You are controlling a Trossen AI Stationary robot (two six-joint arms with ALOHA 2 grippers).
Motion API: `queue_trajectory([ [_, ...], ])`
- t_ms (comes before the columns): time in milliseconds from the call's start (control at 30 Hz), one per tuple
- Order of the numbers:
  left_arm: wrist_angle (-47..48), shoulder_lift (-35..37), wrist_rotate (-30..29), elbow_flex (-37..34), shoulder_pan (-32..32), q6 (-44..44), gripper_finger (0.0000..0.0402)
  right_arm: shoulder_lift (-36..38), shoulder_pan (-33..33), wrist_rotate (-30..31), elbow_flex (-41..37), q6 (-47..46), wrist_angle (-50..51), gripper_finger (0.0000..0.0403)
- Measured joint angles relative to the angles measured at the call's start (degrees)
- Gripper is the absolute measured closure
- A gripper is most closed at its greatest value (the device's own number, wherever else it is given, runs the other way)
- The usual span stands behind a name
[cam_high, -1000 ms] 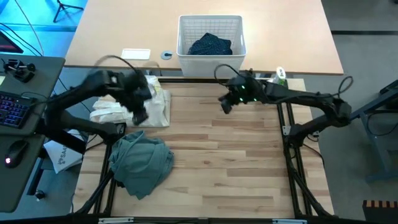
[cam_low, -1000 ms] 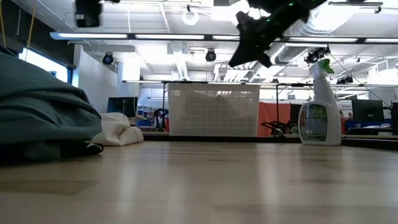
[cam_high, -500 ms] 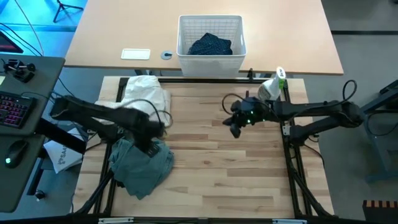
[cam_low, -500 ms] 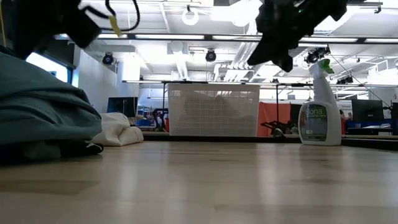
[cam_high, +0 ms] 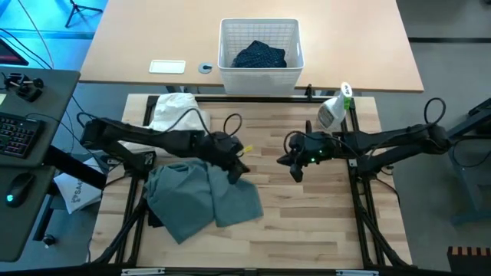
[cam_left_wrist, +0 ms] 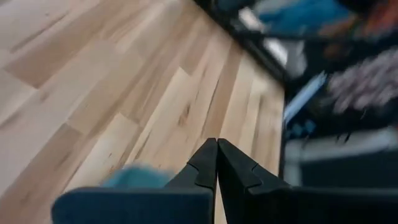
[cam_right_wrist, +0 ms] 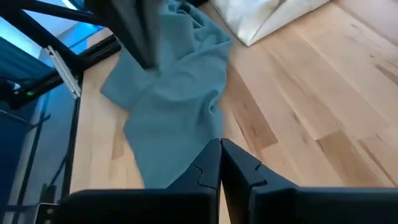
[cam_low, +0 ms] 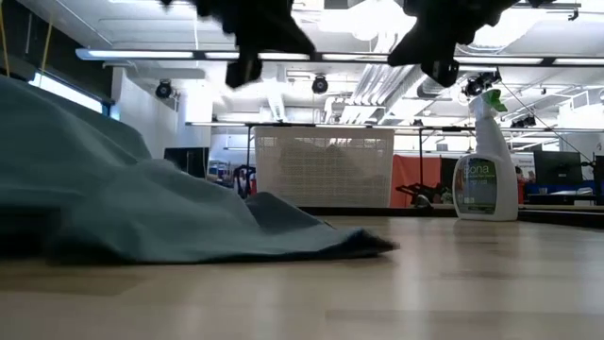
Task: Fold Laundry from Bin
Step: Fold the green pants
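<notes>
Table (cam_high: 307, 215): pale wood planks, mostly bare on the right half.

Grey-green top (cam_high: 201, 201): loosely spread on the table's left half, one flap reaching toward the middle, the rest rumpled. In the low view it lies as a low wedge (cam_low: 142, 222) tapering to a thin edge.

Bin (cam_high: 259, 44): on the far desk beyond the table, a dark navy piece (cam_high: 259, 55) inside.

White cloth (cam_high: 178, 113): heaped at the far left corner of the table, apart from the top.

Spray bottle (cam_high: 333, 109): far right edge, clear of the work.

Left gripper (cam_high: 232, 156): arm stretched across from the left, tip held high above the table and the top. Fingers pressed together (cam_left_wrist: 217, 163); a blur of teal shows just behind them, so whether cloth is pinched cannot be told.

Right gripper (cam_high: 295, 165): arm reaching in from the right, tip hanging over bare wood near the centre, apart from the top. Fingers clamped on nothing (cam_right_wrist: 221, 163).

Step, as judged: spreading the top flat before folding. To do it well: draw the edge out low and level, then smooth the bunched left side.
</notes>
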State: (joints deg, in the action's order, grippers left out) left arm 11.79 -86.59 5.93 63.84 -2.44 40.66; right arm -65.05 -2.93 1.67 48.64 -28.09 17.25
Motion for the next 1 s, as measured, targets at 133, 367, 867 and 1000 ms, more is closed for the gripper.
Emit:
queue_trajectory([
  [133, 26.15, 0.74, -0.05, 11.01, -2.03, -1.56, 0.0402, 0.67, -1.30, 3.83, 0.02, 0.01, 0.82, 0.0398],
  [367, 58.05, 1.01, 4.60, 16.44, -8.95, 13.03, 0.0386, 0.78, -1.72, 10.03, 0.02, 0.11, 1.12, 0.0398],
  [867, 77.83, 5.22, -3.96, 5.40, -6.30, 37.44, 0.0189, 0.76, -1.87, 14.19, 0.02, -0.44, 0.88, 0.0398],
  [1000, 78.04, 7.51, 1.40, -1.52, -4.48, 38.28, 0.0175, 0.76, -2.83, 13.79, 0.02, -0.54, 0.89, 0.0398],
])
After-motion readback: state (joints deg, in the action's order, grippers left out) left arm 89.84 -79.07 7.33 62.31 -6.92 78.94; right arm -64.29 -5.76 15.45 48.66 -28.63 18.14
